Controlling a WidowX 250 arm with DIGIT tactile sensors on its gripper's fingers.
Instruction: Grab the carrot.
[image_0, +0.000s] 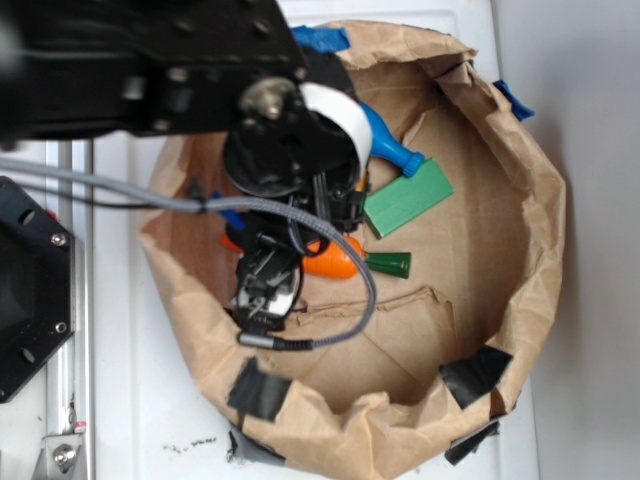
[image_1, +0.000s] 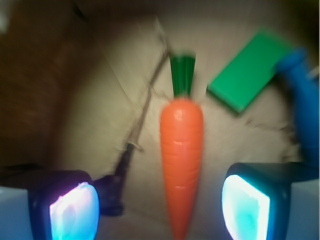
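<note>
The orange carrot (image_1: 181, 157) lies on the brown paper floor, its dark green stem (image_1: 182, 75) pointing away and its tip toward me. My gripper (image_1: 160, 207) is open, and the carrot's pointed end lies in the gap, touching neither of the glowing pads (image_1: 74, 212). In the exterior view the carrot (image_0: 335, 258) pokes out from under the arm with its green stem (image_0: 390, 264) to the right. The gripper (image_0: 268, 285) hangs over the carrot's left part, which the arm hides.
All lies inside a rolled-down brown paper bag (image_0: 520, 240) on a white surface. A flat green block (image_0: 407, 198) and a blue bottle-shaped toy (image_0: 392, 148) lie just behind the carrot. A grey cable (image_0: 330, 335) loops below the gripper.
</note>
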